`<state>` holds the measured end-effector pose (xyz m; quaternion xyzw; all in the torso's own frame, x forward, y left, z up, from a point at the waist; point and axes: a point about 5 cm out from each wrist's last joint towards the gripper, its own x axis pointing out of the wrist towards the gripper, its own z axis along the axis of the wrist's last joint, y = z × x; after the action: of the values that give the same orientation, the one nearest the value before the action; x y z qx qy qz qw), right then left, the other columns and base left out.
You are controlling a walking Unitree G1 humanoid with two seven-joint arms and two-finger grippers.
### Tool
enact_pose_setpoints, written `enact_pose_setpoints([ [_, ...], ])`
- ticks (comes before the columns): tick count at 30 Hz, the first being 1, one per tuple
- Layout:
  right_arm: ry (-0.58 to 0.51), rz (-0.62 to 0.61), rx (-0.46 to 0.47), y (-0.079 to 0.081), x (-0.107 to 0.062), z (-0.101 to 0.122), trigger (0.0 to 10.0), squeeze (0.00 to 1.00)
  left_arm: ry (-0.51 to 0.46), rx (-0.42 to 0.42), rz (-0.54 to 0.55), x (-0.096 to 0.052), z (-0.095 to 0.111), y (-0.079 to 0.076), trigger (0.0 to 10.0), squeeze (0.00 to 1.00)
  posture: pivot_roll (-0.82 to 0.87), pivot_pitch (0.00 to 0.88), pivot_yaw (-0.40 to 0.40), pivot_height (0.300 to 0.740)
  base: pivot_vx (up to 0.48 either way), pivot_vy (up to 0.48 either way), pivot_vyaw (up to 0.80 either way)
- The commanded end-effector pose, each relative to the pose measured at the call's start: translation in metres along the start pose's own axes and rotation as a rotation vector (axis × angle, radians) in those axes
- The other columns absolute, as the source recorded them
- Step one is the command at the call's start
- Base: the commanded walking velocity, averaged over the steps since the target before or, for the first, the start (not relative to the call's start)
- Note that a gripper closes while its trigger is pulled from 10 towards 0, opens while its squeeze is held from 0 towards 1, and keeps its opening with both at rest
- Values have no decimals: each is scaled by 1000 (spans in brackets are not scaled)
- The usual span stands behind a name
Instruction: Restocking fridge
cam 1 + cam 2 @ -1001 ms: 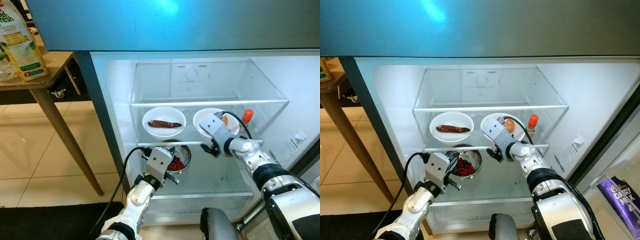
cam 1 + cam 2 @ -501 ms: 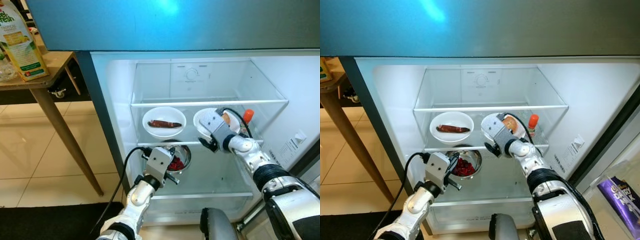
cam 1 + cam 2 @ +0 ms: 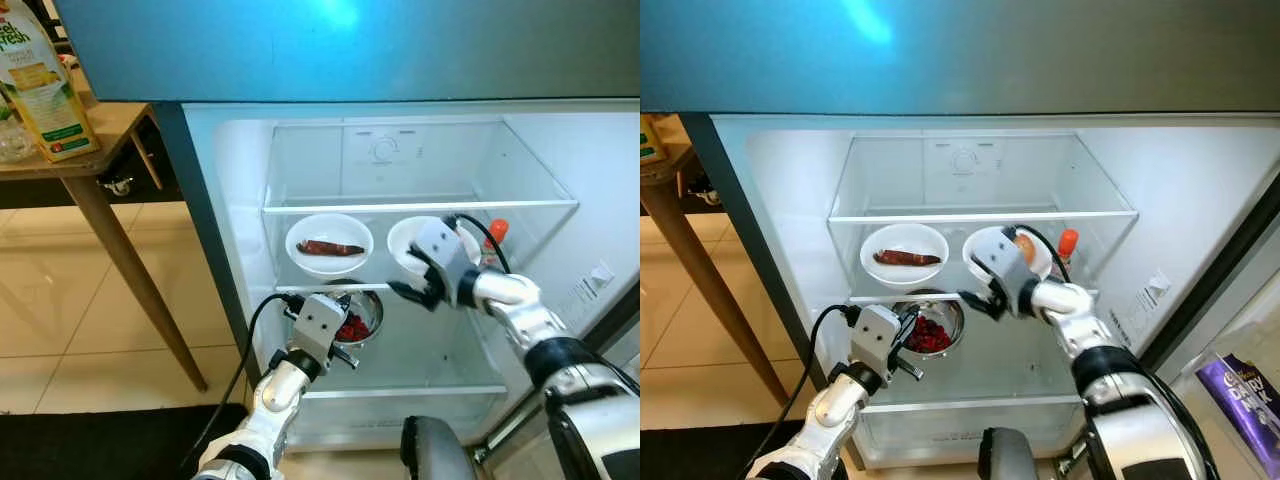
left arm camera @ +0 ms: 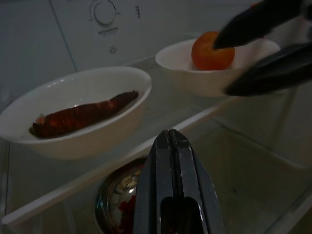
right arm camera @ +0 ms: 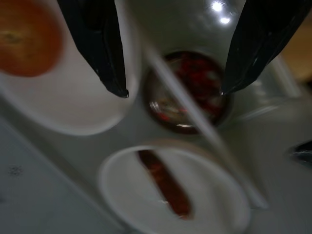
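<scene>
A: What are we looking at inside the fridge (image 3: pixel 240 180)?

B: We are seeing a glass shelf (image 3: pixel 330 287) carrying two white bowls. The bowl toward the shelf's left end (image 3: pixel 329 243) is holding a long reddish-brown piece of food (image 3: pixel 330 247). The bowl toward the right end (image 3: pixel 990 250) is holding an orange fruit (image 4: pixel 212 50). A small bottle with an orange cap (image 3: pixel 497 232) is standing at the shelf's right end, just beside that bowl.

A: And lower down?

B: We are seeing a steel bowl (image 3: pixel 938 327) with red bits (image 3: pixel 928 335) in it, sitting under the front edge of the shelf, below the left bowl.

A: Where are our grippers?

B: Our right gripper (image 3: pixel 413 292) is hanging at the front edge of the shelf, in front of the bowl with the fruit. Its two black fingers (image 5: pixel 100 44) are spread wide apart and gripping nothing. Our left gripper (image 4: pixel 171 183) is reaching in below the shelf, close to the near rim of the steel bowl. Its fingers are pressed together with nothing between them.

A: Anything outside the fridge?

B: We are seeing a wooden table (image 3: pixel 100 130) to the left of the fridge, with a juice carton (image 3: pixel 38 85) standing near its front edge.
</scene>
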<state>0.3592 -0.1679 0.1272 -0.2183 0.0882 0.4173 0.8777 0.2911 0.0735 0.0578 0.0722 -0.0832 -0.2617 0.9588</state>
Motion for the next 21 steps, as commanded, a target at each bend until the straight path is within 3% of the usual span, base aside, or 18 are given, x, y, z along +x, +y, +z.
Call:
enact_pose_setpoints([
  [1, -33, 35, 18, -2, -6, 2, 10000, 0, -15, 7, -3, 2, 3, 2, 10000, 0, -94, 0, -23, 550, 0, 0, 0],
  [8, 53, 195, 65, 10, -31, -25, 10000, 0, -1, -47, 13, -4, -2, 1, 10000, 0, -92, 0, -22, 550, 0, 0, 0],
  [11, 76, 201, 64, 13, -32, -30, 10000, 0, 6, -55, 10, -6, -4, -1, 10000, 0, -92, 0, -22, 550, 0, 0, 0],
  [16, 179, 108, 28, 19, -26, -48, 10000, 0, 74, -87, 0, -17, -18, -7, 10000, 0, -94, 0, -20, 550, 0, 0, 0],
  [18, 217, 38, 77, 25, -19, -57, 10000, 0, 123, -100, -9, -27, -28, -10, 10000, 0, -93, 0, -25, 550, 0, 0, 0],
  [21, 229, 29, 90, 28, -18, -61, 10000, 0, 136, -105, -13, -30, -30, -11, 10000, 0, -93, 0, -25, 550, 0, 0, 0],
])
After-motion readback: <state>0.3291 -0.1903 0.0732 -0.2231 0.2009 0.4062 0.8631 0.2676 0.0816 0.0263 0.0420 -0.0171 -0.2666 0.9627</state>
